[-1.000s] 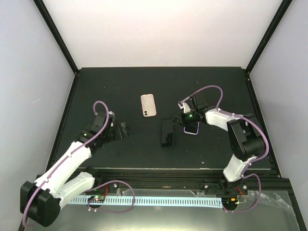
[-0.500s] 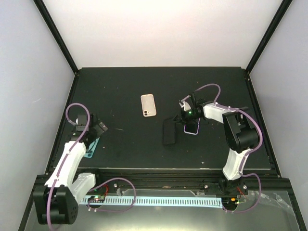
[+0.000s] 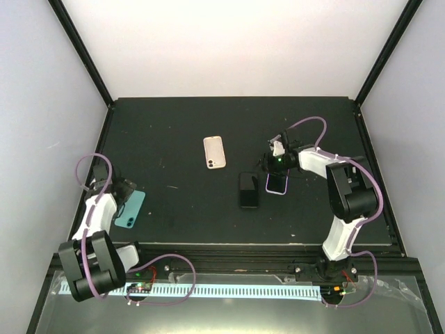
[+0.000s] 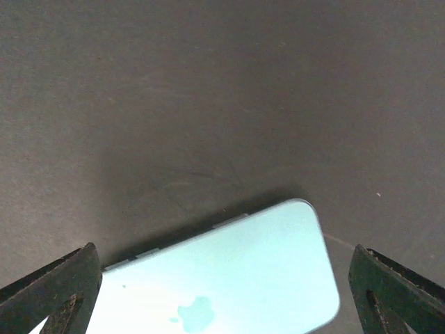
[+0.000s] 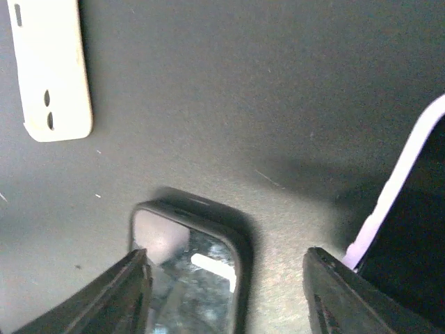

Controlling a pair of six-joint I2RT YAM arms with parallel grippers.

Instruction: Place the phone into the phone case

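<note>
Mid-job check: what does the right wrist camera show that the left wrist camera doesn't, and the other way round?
Right wrist only: the cream case at upper left, the black phone lying glossy side up between the fingers, and a lilac-rimmed dark slab at the right edge; phone or case, I cannot tell. Left wrist only: the teal phone, back up, logo showing. Both: the dark table and an open gripper holding nothing, the right gripper in one and the left gripper in the other.
</note>
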